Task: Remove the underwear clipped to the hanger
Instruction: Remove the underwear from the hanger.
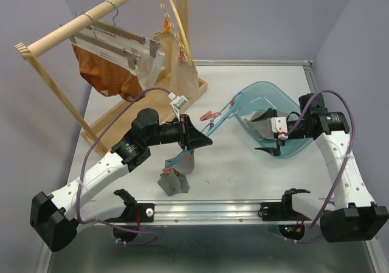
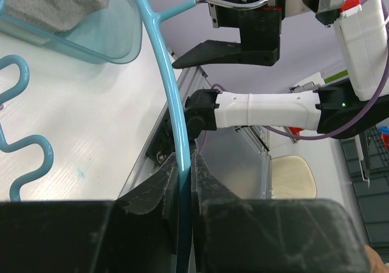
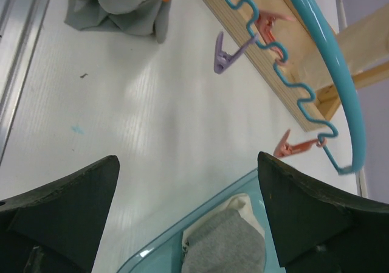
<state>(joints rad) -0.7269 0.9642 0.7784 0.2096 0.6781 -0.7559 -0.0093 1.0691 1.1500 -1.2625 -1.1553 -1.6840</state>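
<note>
A wooden clothes rack [image 1: 91,19] is standing at the back left of the white table [image 1: 243,176], with rust-orange cloth briefs [image 1: 106,72] hanging from it. A teal plastic hanger [image 2: 172,103] is stretching across the middle, between the rack and a clear blue plastic tub [image 1: 267,86] sitting on the right. Folded grey cloth briefs [image 1: 262,122] are lying in the tub. 1 crumpled grey cloth pair [image 1: 174,180] is sitting at the hanger's near end.

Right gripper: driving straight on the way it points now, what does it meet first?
Likely the bare table just past the blue bin rim; the right gripper has open jaws framing the grey briefs in the bin and its rim, with white surface beyond. Depth is unclear, so it might clip the rim.
</note>
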